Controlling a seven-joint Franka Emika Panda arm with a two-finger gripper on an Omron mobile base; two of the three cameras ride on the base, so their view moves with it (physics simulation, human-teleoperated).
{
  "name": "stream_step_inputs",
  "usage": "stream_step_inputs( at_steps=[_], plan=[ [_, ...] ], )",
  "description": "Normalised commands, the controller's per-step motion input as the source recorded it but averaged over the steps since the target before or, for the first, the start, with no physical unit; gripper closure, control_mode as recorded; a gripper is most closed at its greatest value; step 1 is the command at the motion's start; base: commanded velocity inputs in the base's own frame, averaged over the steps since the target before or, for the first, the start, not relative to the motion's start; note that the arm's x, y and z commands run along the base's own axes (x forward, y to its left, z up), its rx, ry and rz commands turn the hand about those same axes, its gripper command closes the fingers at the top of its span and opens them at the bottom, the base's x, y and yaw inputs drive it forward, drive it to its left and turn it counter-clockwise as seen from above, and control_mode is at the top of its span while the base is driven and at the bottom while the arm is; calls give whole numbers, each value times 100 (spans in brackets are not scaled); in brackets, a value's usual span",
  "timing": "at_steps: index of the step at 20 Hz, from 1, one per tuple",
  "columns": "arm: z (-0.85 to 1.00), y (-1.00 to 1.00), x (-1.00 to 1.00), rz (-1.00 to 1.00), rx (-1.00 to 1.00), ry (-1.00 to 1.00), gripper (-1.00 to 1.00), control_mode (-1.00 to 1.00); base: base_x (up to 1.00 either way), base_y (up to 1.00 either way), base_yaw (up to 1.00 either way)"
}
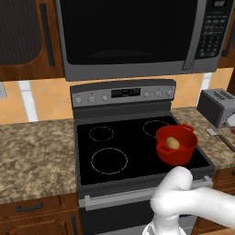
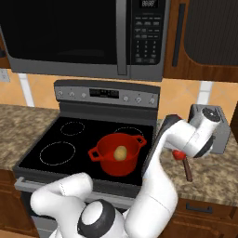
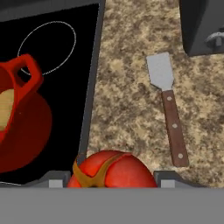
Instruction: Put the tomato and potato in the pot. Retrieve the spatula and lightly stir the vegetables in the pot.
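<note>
The red pot [image 2: 109, 165] stands on the stove's front right burner with the tan potato [image 2: 120, 152] inside it; both also show in the left base view as pot [image 1: 170, 155] and potato [image 1: 172, 143]. My gripper [image 3: 111, 180] hangs over the counter right of the stove, shut on the red tomato [image 3: 111, 170], which sits between the two fingertips [image 3: 168, 179]. The same tomato [image 2: 178, 154] peeks out under the hand. Beyond it the spatula [image 3: 168, 103] lies flat on the counter, grey blade away from me and wooden handle toward me.
A dark toaster [image 1: 216, 106] stands at the back of the right counter, just past the spatula blade. The microwave [image 2: 83, 32] hangs over the stove [image 1: 110, 137]. The pot's near loop handle [image 3: 26, 70] faces the counter edge.
</note>
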Motion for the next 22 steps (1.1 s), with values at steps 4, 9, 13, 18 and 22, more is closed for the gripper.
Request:
stream_step_inputs(
  at_steps=[4, 9, 13, 18, 22],
  plan=[
    [49, 100, -42, 11, -17, 0, 100, -100, 0, 0, 0],
    [29, 100, 0, 9, -14, 0, 100, -100, 0, 0, 0],
    [21, 100, 1, 8, -5, 0, 100, -100, 0, 0, 0],
    [-19, 95, 22, 0, -3, 0, 100, -100, 0, 0, 0],
    [-14, 29, 43, 0, -1, 0, 100, -100, 0, 0, 0]
  ],
)
